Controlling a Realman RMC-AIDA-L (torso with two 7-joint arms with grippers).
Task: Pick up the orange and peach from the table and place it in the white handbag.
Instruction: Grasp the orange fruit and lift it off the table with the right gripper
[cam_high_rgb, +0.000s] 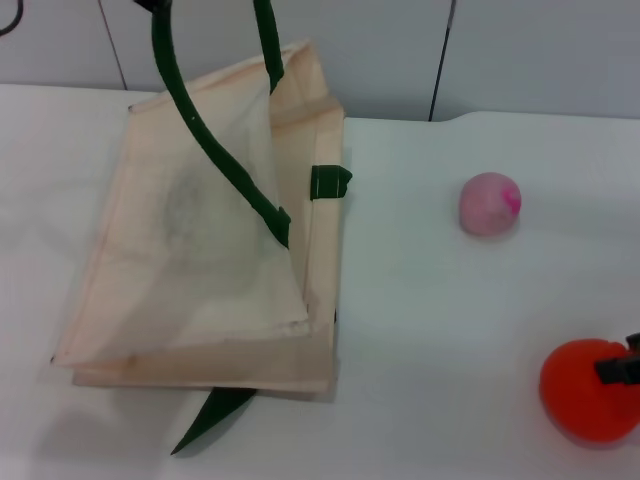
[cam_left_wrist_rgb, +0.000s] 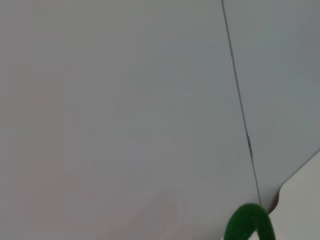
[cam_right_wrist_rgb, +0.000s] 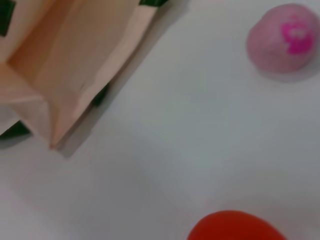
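The white handbag (cam_high_rgb: 200, 260) lies on the table at the left, its mouth facing right. One dark green handle is pulled up and runs out of the top of the head view. A green handle loop (cam_left_wrist_rgb: 249, 222) shows close to the left wrist camera; the left gripper itself is out of view. The pink peach (cam_high_rgb: 489, 204) (cam_right_wrist_rgb: 283, 37) rests on the table at the right. The orange (cam_high_rgb: 588, 390) (cam_right_wrist_rgb: 235, 227) sits nearer, at the right edge. A dark part of my right gripper (cam_high_rgb: 622, 368) shows against the orange's top.
The white table (cam_high_rgb: 430, 330) ends at a grey panelled wall (cam_high_rgb: 520, 50) behind the bag. Bare tabletop lies between the bag's mouth and the two fruits.
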